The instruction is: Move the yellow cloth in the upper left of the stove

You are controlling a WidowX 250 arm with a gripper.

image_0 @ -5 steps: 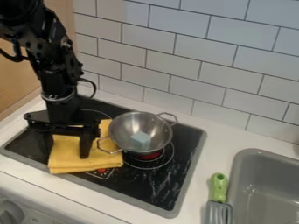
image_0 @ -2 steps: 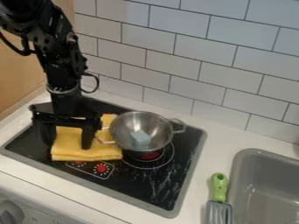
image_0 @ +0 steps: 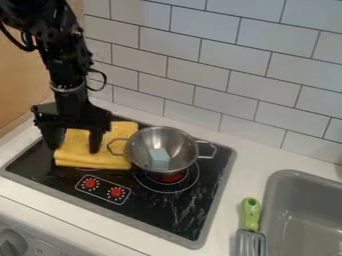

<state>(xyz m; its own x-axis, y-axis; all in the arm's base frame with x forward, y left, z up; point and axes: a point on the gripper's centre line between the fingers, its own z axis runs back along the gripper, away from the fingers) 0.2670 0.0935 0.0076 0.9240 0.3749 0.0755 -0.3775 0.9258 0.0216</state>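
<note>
My gripper (image_0: 75, 142) is over the left part of the stove, pointing down with its two fingers spread wide. One finger rests against the folded yellow cloth (image_0: 107, 159), and the other is at the cloth's left edge. The cloth lies on the upper left area of the black stove (image_0: 157, 212), behind the two red knobs. Its right side touches or nearly touches the metal pot's left handle; which of the two I cannot tell.
A metal pot (image_0: 141, 150) with a light blue block (image_0: 159, 158) in it stands right of the cloth, over a burner. To the right lie a green-handled utensil (image_0: 250, 215) and the grey sink (image_0: 272, 200). A tiled wall (image_0: 227, 97) runs behind the stove.
The yellow cloth and my gripper have shifted toward the back of the stove, uncovering the red knobs. The pot has turned a little, its right handle swinging forward.
</note>
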